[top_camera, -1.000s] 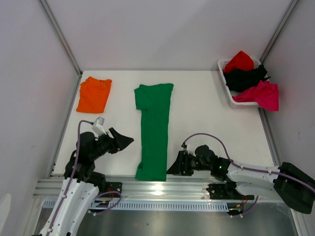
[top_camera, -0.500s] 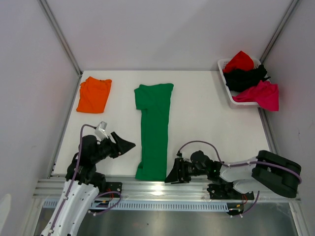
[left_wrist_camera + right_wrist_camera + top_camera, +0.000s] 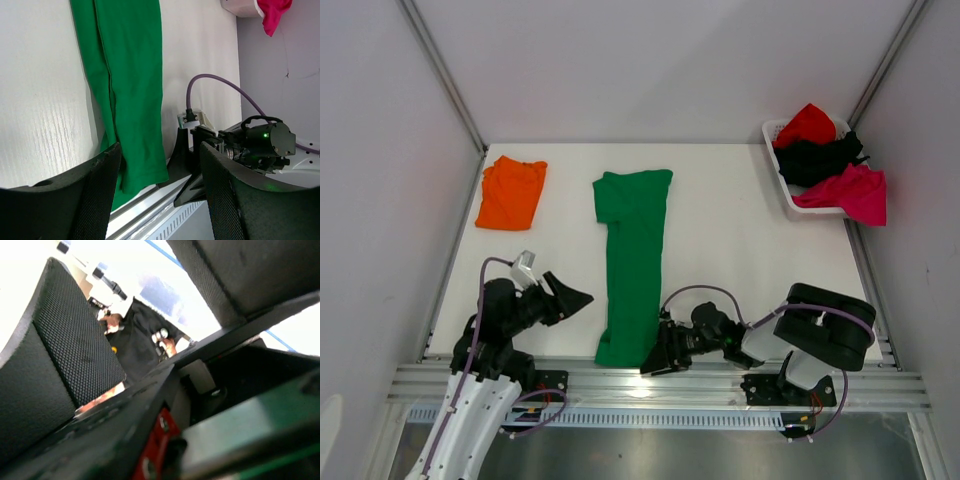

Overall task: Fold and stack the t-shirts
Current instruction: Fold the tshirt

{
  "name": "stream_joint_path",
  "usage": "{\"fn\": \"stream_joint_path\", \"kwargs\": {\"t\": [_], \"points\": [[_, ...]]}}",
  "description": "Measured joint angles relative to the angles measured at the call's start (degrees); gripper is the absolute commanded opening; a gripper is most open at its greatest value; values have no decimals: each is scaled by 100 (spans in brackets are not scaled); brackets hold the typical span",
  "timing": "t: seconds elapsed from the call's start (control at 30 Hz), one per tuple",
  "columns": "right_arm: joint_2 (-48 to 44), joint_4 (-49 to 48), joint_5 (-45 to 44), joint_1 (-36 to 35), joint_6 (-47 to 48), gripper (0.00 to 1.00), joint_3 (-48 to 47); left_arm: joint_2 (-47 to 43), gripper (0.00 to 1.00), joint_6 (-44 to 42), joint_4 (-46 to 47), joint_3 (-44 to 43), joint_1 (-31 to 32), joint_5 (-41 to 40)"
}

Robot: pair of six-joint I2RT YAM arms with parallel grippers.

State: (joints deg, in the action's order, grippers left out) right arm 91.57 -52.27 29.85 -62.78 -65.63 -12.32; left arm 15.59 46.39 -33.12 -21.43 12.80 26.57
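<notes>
Where t-shirts (image 3: 632,260) lie, white table (image 3: 750,250), pale walls (image 3: 670,70)

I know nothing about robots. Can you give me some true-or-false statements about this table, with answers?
1. The green t-shirt lies as a long narrow strip in the middle of the table. True.
2. The orange t-shirt sits in the basket. False: it lies folded at the table's far left; the basket holds a red t-shirt, a black t-shirt and a magenta t-shirt.
3. The left gripper holds the green t-shirt. False: it is open, beside the shirt, holding nothing.
4. The right gripper is at the green t-shirt's near end. True.
</notes>
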Motion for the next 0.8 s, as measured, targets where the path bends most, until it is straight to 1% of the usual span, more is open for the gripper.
{"fn": "stream_joint_path", "kwargs": {"t": [0.13,0.23,0.33,0.43,0.53,0.67,0.8], "points": [[-31,142,20,2,72,63,-61,0,67,4,-17,0,0,-2],[-321,476,-98,0,131,64,-13,0,67,4,-52,-4,0,-9],[-927,1200,-424,-4,240,64,42,0,67,4,-55,-20,2,-42],[-1532,2028,-933,-24,391,64,17,0,67,4,-52,-44,4,-50],[-1867,2653,-1362,-55,503,64,-24,0,67,4,-52,-46,4,-50],[-1902,2966,-1545,-92,551,64,-92,-2,67,4,-61,-63,4,-57],[-1797,3029,-1523,-114,581,64,-184,-57,67,4,-92,-76,4,-92]]}}
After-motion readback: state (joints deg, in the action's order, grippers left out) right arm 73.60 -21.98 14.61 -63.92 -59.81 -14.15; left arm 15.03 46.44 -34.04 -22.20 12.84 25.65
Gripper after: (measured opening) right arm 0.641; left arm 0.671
